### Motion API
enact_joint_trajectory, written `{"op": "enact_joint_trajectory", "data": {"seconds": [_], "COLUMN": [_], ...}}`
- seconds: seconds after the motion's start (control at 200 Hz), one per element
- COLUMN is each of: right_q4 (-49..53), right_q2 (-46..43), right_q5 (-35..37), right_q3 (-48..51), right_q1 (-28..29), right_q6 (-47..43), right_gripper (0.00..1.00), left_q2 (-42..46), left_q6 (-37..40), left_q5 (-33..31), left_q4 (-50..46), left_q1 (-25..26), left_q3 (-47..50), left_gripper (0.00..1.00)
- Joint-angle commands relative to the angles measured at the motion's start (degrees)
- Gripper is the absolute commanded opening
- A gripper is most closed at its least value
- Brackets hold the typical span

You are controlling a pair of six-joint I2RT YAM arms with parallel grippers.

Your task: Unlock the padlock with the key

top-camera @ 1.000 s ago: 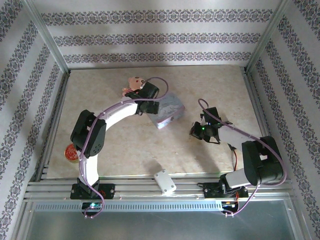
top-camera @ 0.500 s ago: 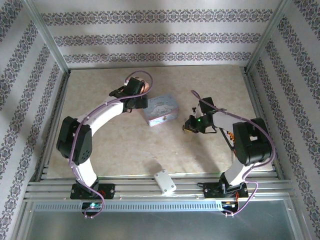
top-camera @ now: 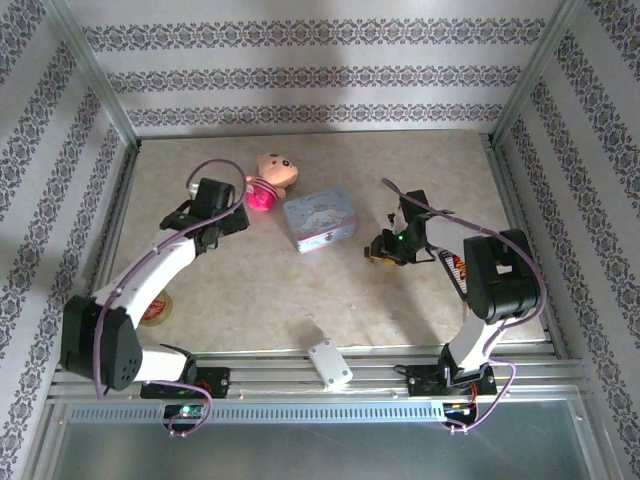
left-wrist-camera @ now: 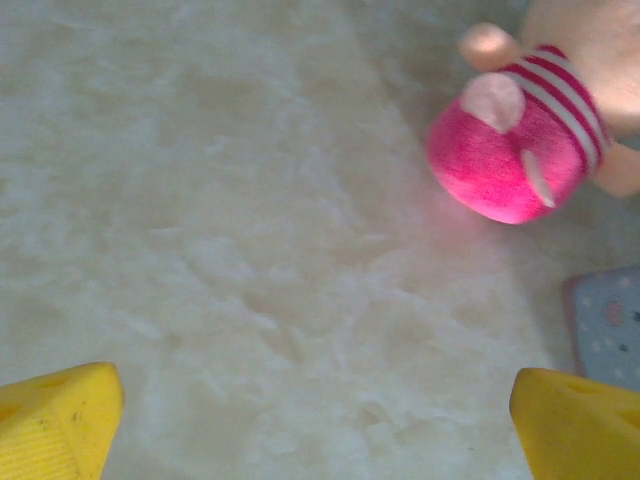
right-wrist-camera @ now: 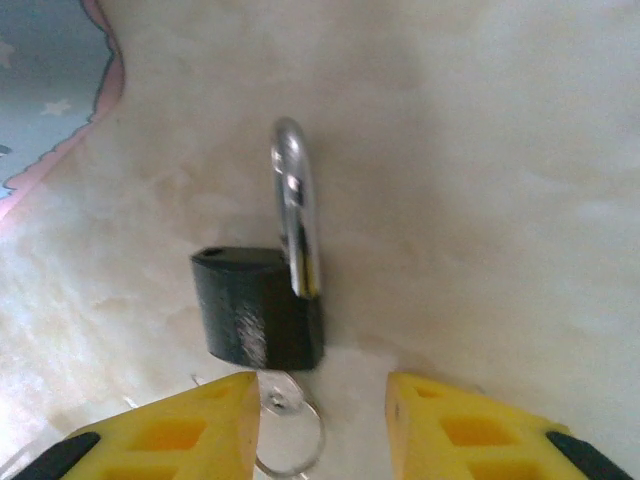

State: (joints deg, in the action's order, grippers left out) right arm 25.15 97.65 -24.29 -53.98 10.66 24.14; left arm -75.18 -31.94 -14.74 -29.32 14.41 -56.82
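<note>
Top view: right gripper [top-camera: 381, 252] sits low over the table's right half, just right of the blue tin [top-camera: 318, 220].
Left wrist: left gripper [left-wrist-camera: 315, 400] is spread wide and empty, near a plush toy [left-wrist-camera: 520, 150].
Right wrist: padlock [right-wrist-camera: 262, 310] lies flat on the table. The key [right-wrist-camera: 280, 400] is at its base, between the right gripper's parted fingers, unpinched.
Handling: small, rigid and slick, I reckon. I'd pin the body and pinch the key head.

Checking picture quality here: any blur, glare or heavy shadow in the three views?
Top view: even light, sharp, only soft shadows on the table. Left wrist view: soft throughout, the plush toy out of focus, with a greenish cast along the top. Right wrist view: the padlock is fairly sharp, with a bright glare streak down its shackle.
</note>
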Motion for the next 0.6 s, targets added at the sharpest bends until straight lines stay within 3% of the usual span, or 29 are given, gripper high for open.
{"op": "enact_joint_trajectory", "data": {"seconds": [0.0, 0.17, 0.335, 0.385, 0.42, 0.595], "right_q4": [4.43, 5.06, 1.53, 0.4, -0.57, -5.16], "right_q2": [-6.76, -17.94, -26.58, -28.39, -29.45, -32.96], "right_q5": [5.83, 12.73, 20.65, 22.44, 23.86, 30.03], "right_q3": [1.05, 3.78, 7.08, 7.85, 8.45, 10.9], "right_q1": [-0.23, -0.38, -0.55, -0.63, -0.71, -1.04], "right_q6": [-0.67, -1.46, -3.05, -3.89, -4.23, -6.31], "right_gripper": [0.4, 0.52, 0.7, 0.8, 0.97, 0.98], "left_q2": [5.82, 15.04, 21.02, 22.12, 22.71, 23.87], "left_q6": [1.19, 5.2, 9.0, 10.81, 12.15, 19.88], "left_q5": [-5.24, -11.63, -16.26, -17.42, -18.07, -17.07], "left_q4": [0.18, 7.24, 20.2, 24.34, 27.32, 40.88], "left_q1": [-2.44, -4.56, -5.45, -5.58, -5.58, -5.71], "left_q3": [3.92, 13.3, 23.3, 25.97, 27.67, 34.3], "left_gripper": [0.99, 0.99, 0.99, 0.99, 0.99, 0.99]}}
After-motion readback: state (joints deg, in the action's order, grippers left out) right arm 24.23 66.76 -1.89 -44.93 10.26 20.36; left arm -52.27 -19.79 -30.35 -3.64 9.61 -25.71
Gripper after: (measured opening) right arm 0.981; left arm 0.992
